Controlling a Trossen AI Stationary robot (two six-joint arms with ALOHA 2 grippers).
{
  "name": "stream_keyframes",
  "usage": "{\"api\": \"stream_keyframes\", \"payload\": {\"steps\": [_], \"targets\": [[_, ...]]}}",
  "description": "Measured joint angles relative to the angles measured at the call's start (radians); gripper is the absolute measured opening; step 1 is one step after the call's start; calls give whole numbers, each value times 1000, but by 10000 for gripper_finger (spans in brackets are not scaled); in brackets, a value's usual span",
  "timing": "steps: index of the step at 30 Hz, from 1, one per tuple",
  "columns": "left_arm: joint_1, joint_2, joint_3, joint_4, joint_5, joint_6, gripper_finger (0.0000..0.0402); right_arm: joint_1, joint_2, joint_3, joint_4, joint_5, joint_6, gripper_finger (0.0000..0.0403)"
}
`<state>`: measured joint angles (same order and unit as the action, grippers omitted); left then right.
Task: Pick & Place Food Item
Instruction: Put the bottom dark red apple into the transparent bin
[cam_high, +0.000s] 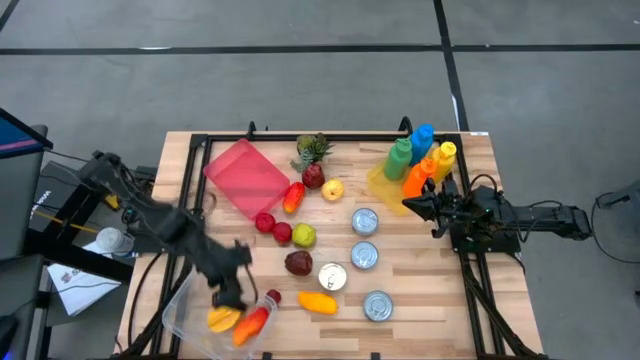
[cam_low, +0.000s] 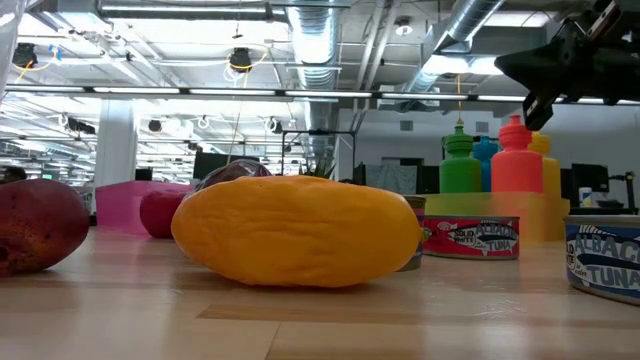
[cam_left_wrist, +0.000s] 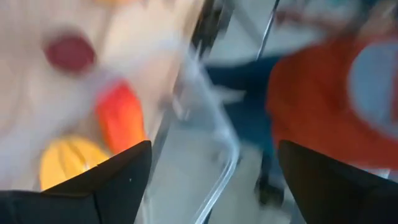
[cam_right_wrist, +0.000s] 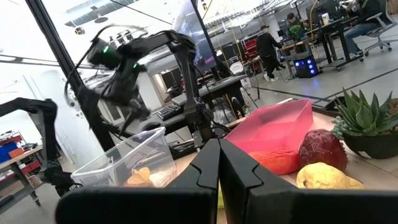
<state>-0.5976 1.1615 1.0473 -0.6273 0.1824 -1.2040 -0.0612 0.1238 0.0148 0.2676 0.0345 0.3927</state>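
Spread left gripper (cam_high: 228, 296) over clear bin (cam_high: 180, 312); "ALBACORE TUNA" can (cam_low: 603, 255) at 3 o'clock; orange fruit (cam_low: 296, 231) lying crosswise; right gripper (cam_high: 412, 205) pressed together.

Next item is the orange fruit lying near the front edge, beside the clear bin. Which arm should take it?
Left. The left gripper hovers open at the clear bin, right beside the orange fruit. The right gripper sits shut across the table by the bottles, with the cans in between.

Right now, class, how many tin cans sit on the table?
4: one beside the bottles, one below it, one by the dark red fruit, one nearest the front edge. None seems hidden.
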Motion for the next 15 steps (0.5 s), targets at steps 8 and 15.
{"api": "stream_keyframes", "payload": {"steps": [8, 15], "targets": [[231, -112, 0, 1, -233, 287, 334, 0, 0, 0, 0, 0, 0, 0], [370, 41, 0, 38, -148, 626, 343, 0, 0, 0, 0, 0, 0, 0]]}}
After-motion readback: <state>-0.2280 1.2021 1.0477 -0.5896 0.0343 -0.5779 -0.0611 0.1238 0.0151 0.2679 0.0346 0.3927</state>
